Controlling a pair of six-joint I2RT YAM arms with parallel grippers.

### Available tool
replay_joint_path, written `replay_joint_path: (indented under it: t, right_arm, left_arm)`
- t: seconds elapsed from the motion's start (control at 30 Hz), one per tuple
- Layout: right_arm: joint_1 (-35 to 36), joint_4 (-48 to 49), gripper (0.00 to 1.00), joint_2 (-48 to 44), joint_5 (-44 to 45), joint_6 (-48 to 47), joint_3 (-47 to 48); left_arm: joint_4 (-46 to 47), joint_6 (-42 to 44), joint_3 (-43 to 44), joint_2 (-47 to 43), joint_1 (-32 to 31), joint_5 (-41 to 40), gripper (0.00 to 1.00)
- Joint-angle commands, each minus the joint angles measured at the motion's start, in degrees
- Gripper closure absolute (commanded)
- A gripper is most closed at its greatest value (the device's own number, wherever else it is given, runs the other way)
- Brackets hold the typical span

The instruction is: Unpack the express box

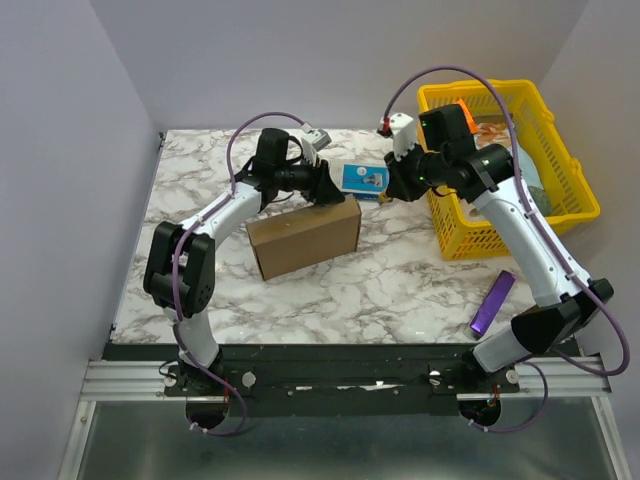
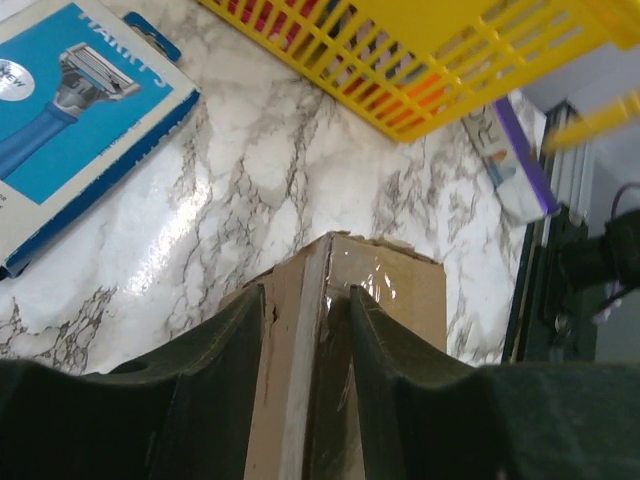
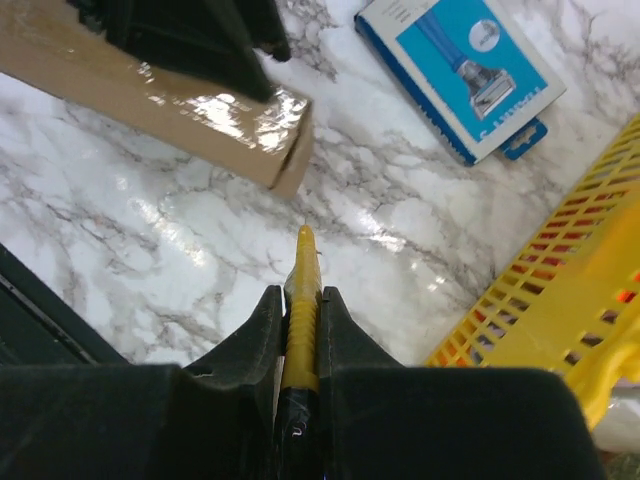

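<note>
Tape (image 2: 360,272) needs 1 straight cut: my right gripper (image 3: 298,295) clamps yellow cutter (image 3: 302,255); left gripper (image 2: 305,300) is at top of express box (image 2: 400,292), grip unclear.

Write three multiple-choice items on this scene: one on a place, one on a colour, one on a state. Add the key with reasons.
1. The blue razor box lies:
A) on the table, behind the express box and left of the yellow basket
B) inside the basket
C) on top of the express box

2. The slim tool in the right hand is:
A) red
B) green
C) yellow

3. The express box:
A) lies flat with its lid open
B) stands on edge, with the left hand at its top
C) hangs in the air

Key:
1 A: the top view shows it on the tabletop beside both.
2 C: the right wrist view shows a yellow strip pinched in that hand.
3 B: the left wrist view shows the hand at the upright cardboard edge, though whether it grips is unclear.
</note>
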Motion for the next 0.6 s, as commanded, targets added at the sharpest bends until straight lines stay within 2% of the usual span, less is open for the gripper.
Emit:
replay_joint_path:
  t: [0.0,0.07,0.1,0.13,0.17,0.4,0.57]
  right_arm:
    - [-5.9,10.0,0.99,-7.1,-22.8,-14.4,-8.0]
    - [-5.9,19.4,0.99,-10.8,-29.0,-20.3,-13.6]
    - [-5.9,23.0,1.00,-12.3,-30.4,-21.1,-18.6]
    - [-5.9,29.6,1.00,-14.7,-31.0,-21.2,-20.3]
    - [-6.0,31.6,1.00,-15.2,-32.4,-21.2,-21.3]
    - [-5.9,30.6,1.00,-13.2,-37.5,-21.0,-18.8]
    - [-5.9,30.4,1.00,-13.6,-38.4,-19.4,-18.8]
  left_arm:
    - [-9.8,10.8,1.7,-6.5,0.2,9.4,0.49]
    - [-10.6,13.0,3.3,-8.6,-0.1,10.4,0.47]
    - [-11.6,13.2,4.0,-9.0,-0.2,10.8,0.47]
    - [-12.0,13.6,5.5,-9.3,-0.7,11.4,0.47]
    - [-12.1,14.4,6.0,-9.8,-1.0,12.2,0.47]
    - [-15.4,22.1,7.4,-11.7,-5.1,11.0,0.46]
    - [-16.2,22.6,9.5,-11.0,-7.0,10.7,0.49]
